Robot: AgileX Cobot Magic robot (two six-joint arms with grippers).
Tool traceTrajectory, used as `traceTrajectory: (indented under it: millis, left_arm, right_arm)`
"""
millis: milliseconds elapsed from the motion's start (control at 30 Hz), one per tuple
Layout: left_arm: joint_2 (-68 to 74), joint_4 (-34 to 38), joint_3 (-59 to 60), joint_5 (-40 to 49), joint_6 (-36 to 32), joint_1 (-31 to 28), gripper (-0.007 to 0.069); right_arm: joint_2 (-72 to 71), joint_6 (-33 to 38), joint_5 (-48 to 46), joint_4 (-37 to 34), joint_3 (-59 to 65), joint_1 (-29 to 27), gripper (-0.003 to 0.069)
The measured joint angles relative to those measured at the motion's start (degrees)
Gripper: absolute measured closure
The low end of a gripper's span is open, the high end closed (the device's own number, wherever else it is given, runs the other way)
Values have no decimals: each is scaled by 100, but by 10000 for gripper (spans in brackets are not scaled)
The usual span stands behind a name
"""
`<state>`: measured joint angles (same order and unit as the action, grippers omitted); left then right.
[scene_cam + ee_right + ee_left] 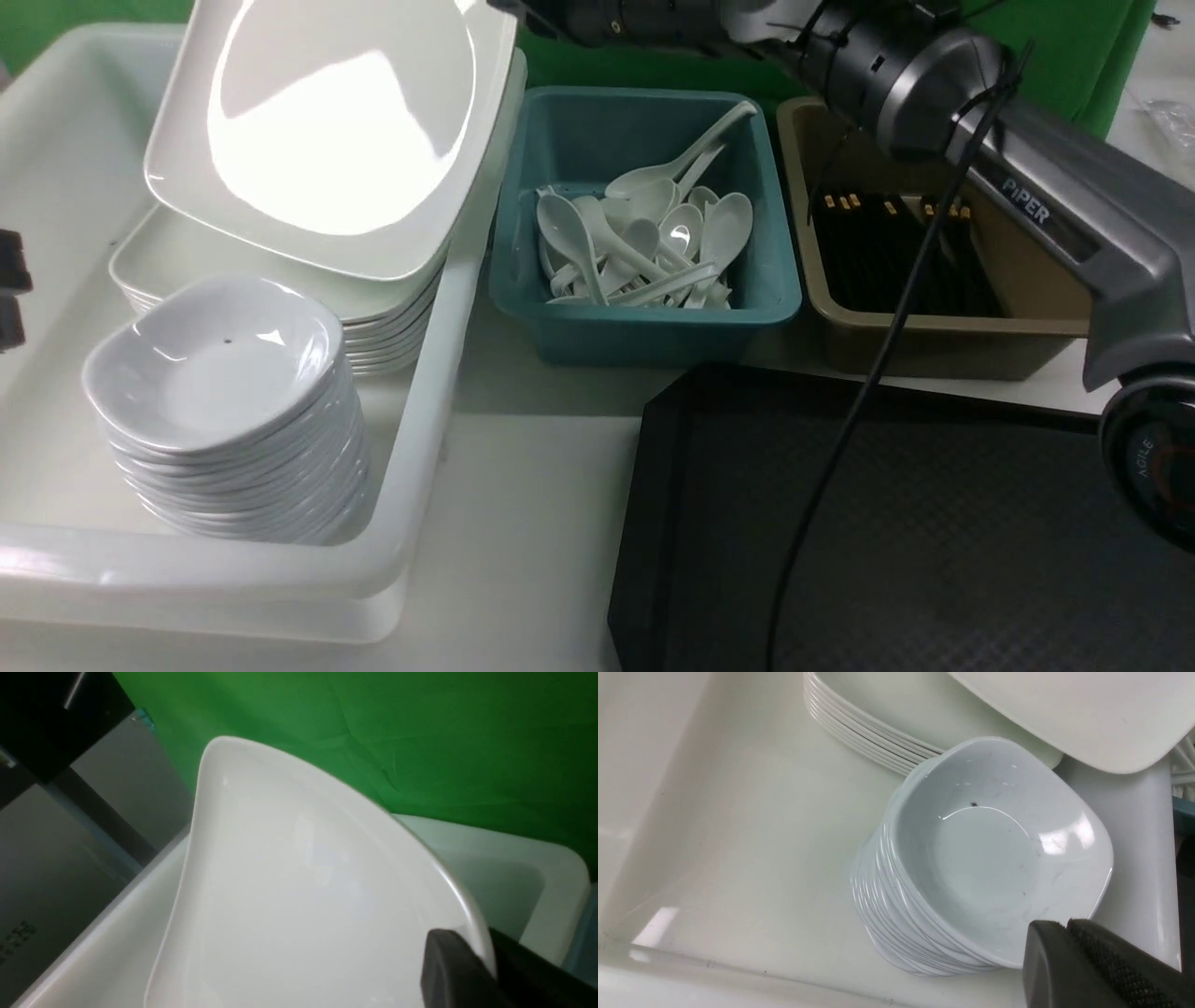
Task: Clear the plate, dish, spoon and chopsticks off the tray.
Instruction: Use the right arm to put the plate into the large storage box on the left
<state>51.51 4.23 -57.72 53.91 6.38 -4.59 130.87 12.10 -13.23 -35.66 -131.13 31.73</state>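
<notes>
You're stowing the plate: R claw is pinching its rim over the tub stack, surface's left edge. Next likely: level, lower, release. L claw: empty.

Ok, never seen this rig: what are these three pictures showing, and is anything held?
It is a robot with two arms, each ending in a gripper. The front view looks forward from between the arms; each wrist view rides on one arm. The right gripper pinches the plate by its rim, tilted over the plate stack in the white tub, beside stacked dishes. The teal tub holds spoons, the brown tub chopsticks. The left gripper holds nothing. What shows of the tray is bare.
</notes>
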Motion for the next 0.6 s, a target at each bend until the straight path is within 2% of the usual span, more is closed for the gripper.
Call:
traceTrajectory:
  millis: [333, 500, 600]
  left_arm:
    - [0, -12, 0, 7, 26, 0, 613]
    - [0, -6, 0, -16, 26, 0, 613]
    - [0, -6, 0, -42, 26, 0, 613]
  right_arm:
    - [-108, 217, 42, 105, -17, 50, 607]
    - [-252, 479, 188, 170, -183, 313, 607]
    - [-239, 642, 606, 232, -228, 566, 607]
